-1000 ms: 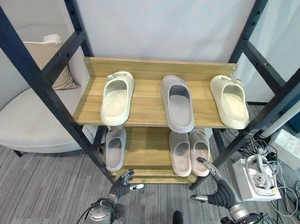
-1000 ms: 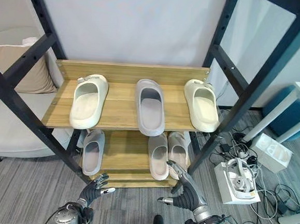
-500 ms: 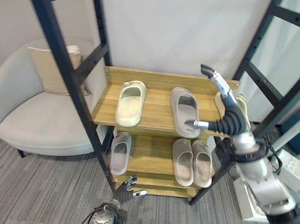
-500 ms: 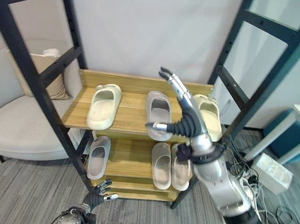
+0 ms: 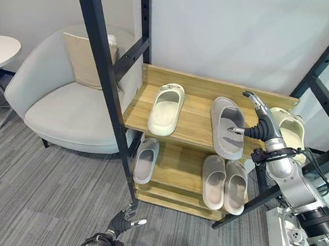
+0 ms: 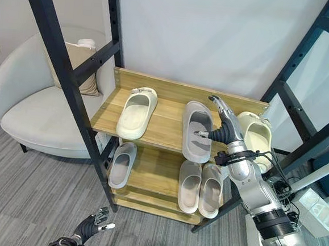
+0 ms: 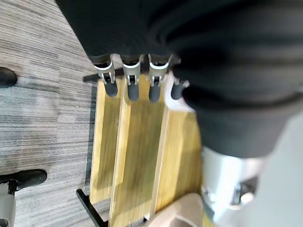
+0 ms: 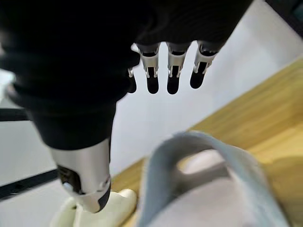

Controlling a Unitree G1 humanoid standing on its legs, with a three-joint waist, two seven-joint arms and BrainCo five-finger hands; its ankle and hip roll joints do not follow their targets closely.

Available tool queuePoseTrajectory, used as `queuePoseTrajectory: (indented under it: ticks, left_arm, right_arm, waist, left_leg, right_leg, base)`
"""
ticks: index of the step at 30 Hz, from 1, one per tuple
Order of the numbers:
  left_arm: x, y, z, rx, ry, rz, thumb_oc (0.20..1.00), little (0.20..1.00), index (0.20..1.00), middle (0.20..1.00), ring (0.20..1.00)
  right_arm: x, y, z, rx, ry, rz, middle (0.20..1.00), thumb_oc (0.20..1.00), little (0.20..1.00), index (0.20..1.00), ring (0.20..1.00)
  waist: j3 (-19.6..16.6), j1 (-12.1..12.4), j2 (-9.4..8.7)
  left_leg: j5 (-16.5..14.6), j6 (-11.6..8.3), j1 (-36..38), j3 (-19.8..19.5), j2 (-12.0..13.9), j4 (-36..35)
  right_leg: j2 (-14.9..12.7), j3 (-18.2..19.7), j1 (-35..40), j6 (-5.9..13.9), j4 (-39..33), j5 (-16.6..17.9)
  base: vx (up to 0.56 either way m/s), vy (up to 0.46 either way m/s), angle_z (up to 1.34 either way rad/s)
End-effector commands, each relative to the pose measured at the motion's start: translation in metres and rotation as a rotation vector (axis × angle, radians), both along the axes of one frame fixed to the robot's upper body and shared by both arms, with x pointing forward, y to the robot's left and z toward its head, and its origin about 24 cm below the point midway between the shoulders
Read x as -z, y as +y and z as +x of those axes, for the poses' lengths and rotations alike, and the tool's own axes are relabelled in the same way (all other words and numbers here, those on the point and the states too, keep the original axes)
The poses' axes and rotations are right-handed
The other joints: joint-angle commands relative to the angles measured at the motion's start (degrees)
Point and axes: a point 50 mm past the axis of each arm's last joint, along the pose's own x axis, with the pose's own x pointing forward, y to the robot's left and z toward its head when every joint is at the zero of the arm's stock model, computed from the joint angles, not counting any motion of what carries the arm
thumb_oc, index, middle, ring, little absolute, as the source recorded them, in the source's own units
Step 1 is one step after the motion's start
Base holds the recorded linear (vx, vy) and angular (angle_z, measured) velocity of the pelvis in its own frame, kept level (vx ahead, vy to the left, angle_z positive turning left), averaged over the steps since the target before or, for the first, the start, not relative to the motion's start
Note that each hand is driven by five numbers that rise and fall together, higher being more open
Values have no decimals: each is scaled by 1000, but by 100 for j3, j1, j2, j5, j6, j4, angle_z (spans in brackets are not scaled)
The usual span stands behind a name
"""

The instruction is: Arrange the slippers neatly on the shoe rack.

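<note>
- Three slippers lie on the upper wooden shelf of the black-framed shoe rack (image 5: pixel 196 117): a cream foam slipper (image 5: pixel 167 101) at the left, a grey foam slipper (image 5: pixel 227 128) in the middle with its heel past the front edge, and a second cream slipper (image 5: pixel 288 128) at the right, partly behind the right arm.
- Three more grey slippers are on the lower shelf: a single one (image 5: pixel 145 160) at the left and a pair (image 5: pixel 225 182) at the right.
- The right hand (image 5: pixel 261 124) is above the right side of the middle grey slipper, fingers straight and apart, thumb pointing to the slipper, holding nothing.
- Risk: if the hand pushes this slipper forward, it may tip over the front edge, because it already overhangs.
- Risk: the forearm is very near the right cream slipper, so a turn of the arm may knock it off the shelf end.
- The left hand (image 5: pixel 125 216) is in front of the rack, well above the grey carpet floor (image 5: pixel 44 199), fingers relaxed and apart, empty.
</note>
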Motion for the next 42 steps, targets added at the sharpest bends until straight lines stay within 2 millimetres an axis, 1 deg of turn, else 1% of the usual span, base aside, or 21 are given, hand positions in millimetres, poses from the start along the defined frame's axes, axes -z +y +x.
queuePoseTrajectory:
  ticks: [1,3,5,8,12,14,18,19,20,24,26,29,30,31,34,36,37,39,40,41,42]
  left_arm:
    - [-16,-9,27,50,-114,-42,1000,1000,1000,1000,1000]
    - [-16,-10,28,54,-113,-49,1000,1000,1000,1000,1000]
    - [-16,-15,29,72,-114,-64,1000,1000,1000,1000,1000]
    - [-17,-16,29,74,-115,-72,1000,1000,1000,1000,1000]
    - [-18,-16,30,72,-114,-76,1000,1000,1000,1000,1000]
    - [-18,-14,31,64,-114,-74,1000,1000,1000,1000,1000]
    - [-19,-13,32,58,-119,-73,1000,1000,1000,1000,1000]
    - [-19,-13,33,50,-122,-77,1000,1000,1000,1000,1000]
    - [-21,-13,33,44,-129,-82,1000,1000,1000,1000,1000]
    - [-22,-15,35,44,-136,-82,1000,1000,1000,1000,1000]
    - [-23,-15,36,45,-143,-81,1000,1000,1000,1000,1000]
    - [-23,-14,37,32,-147,-73,1000,1000,1000,1000,1000]
    - [-24,-13,38,25,-150,-70,1000,1000,1000,1000,1000]
    - [-24,-12,40,10,-155,-62,1000,1000,1000,1000,1000]
    - [-24,-11,40,7,-159,-58,1000,1000,1000,1000,1000]
    - [-24,-11,41,9,-161,-53,1000,1000,1000,1000,1000]
    - [-25,-11,42,5,-165,-48,1000,1000,1000,1000,1000]
    - [-25,-10,43,4,-167,-45,1000,1000,1000,1000,1000]
    - [-24,-9,44,-13,-166,-40,1000,1000,1000,1000,1000]
    - [-24,-9,43,-11,-165,-38,1000,1000,1000,1000,1000]
    - [-24,-9,45,-22,-168,-34,1000,1000,1000,1000,1000]
  right_arm:
    - [-35,-8,10,32,-134,-20,1000,1000,1000,1000,1000]
    - [-31,-8,16,42,-113,-4,1000,1000,1000,1000,1000]
    - [-30,-3,31,54,-81,-5,1000,1000,1000,1000,1000]
    - [-34,2,41,60,-78,-1,1000,1000,1000,1000,1000]
    - [-51,5,60,110,-105,31,1000,1000,1000,1000,1000]
    - [-58,5,64,119,-120,49,1000,1000,1000,1000,1000]
    - [-60,2,68,144,-115,45,1000,1000,1000,1000,1000]
    - [-59,-2,69,162,-104,26,558,558,558,558,558]
    - [-55,-9,70,202,-90,6,200,200,200,200,200]
    - [-31,-26,69,291,-6,-20,200,200,200,200,200]
    - [-24,-27,68,296,15,-9,200,200,200,200,200]
    - [-24,-21,63,259,-12,35,200,200,200,200,200]
    - [-28,-17,58,236,-44,59,200,200,200,200,200]
    - [-37,-11,44,182,-129,120,200,200,200,200,200]
    - [-42,-10,38,165,-167,148,200,200,200,200,200]
    - [-52,-6,24,114,-245,210,200,200,200,200,200]
    - [-60,3,12,45,-309,282,200,200,200,200,200]
    - [-62,7,5,9,-328,324,200,200,200,200,200]
    - [-66,20,-10,-97,-368,445,200,200,200,200,200]
    - [-65,20,-11,-95,-366,446,200,200,200,200,200]
    - [-69,37,-28,-249,-389,604,200,200,200,200,200]
  waist:
    - [49,139,-122]
    - [59,175,-128]
    - [94,265,-138]
    - [122,330,-146]
    - [196,467,-166]
    - [229,489,-172]
    - [265,519,-175]
    - [272,520,-175]
    - [278,513,-171]
    - [283,454,-143]
    - [268,413,-119]
    - [235,344,-87]
    - [220,315,-70]
    - [189,247,-21]
    - [177,223,-1]
    - [146,169,37]
    - [138,114,67]
    - [132,99,74]
    - [141,51,99]
    - [131,57,92]
    - [140,18,112]
  left_leg:
    - [-285,231,-99,-157,-192,-6]
    - [-291,233,-98,-165,-200,-6]
    - [-305,236,-116,-162,-209,-6]
    - [-307,241,-133,-172,-219,-6]
    - [-286,242,-195,-212,-218,-6]
    - [-281,242,-225,-239,-219,-6]
    - [-272,239,-266,-267,-226,2]
    - [-276,237,-282,-293,-225,1]
    - [-277,237,-289,-309,-232,-3]
    - [-298,229,-269,-327,-232,-6]
    - [-312,220,-218,-314,-224,-6]
    - [-331,211,-161,-296,-205,-6]
    - [-338,209,-137,-290,-201,-6]
    - [-342,203,-102,-283,-185,-6]
    - [-338,201,-91,-283,-182,-6]
    - [-329,198,-88,-269,-172,-6]
    - [-316,190,-102,-255,-165,-6]
    - [-309,186,-109,-253,-158,-6]
    - [-294,181,-118,-239,-144,-6]
    - [-294,180,-118,-241,-144,-6]
    - [-279,172,-122,-225,-130,-6]
  right_leg:
    - [-224,-107,698,293,22,-816]
    - [-235,-112,700,301,22,-812]
    - [-256,-128,669,314,22,-812]
    - [-252,-125,647,313,22,-817]
    - [-238,-136,604,299,22,-835]
    - [-233,-144,590,294,22,-842]
    - [-226,-162,581,287,22,-852]
    - [-222,-178,580,282,22,-861]
    - [-215,-189,579,278,22,-867]
    - [-197,-190,598,268,22,-881]
    - [-187,-176,618,253,22,-885]
    - [-173,-160,642,242,22,-902]
    - [-169,-149,651,237,22,-911]
    - [-167,-141,681,224,22,-935]
    - [-164,-141,691,217,22,-944]
    - [-165,-143,694,207,22,-951]
    - [-161,-144,685,206,22,-954]
    - [-157,-147,679,201,22,-957]
    - [-154,-137,663,193,22,-960]
    - [-154,-139,664,192,22,-961]
    - [-152,-137,653,187,22,-961]
  base:
    - [0,0,0]
    - [24,15,0]
    - [52,33,-4]
    - [31,15,1]
    - [30,8,1]
    - [20,3,8]
    - [10,-2,13]
    - [24,-2,7]
    - [31,0,7]
    - [13,-1,3]
    - [5,-7,2]
    - [0,0,0]
    - [0,0,0]
    - [0,0,0]
    - [0,0,0]
    - [-26,-17,0]
    - [-36,-18,-1]
    - [-38,-24,-3]
    - [-37,-25,-8]
    - [-47,-37,-7]
    - [-49,-44,-4]
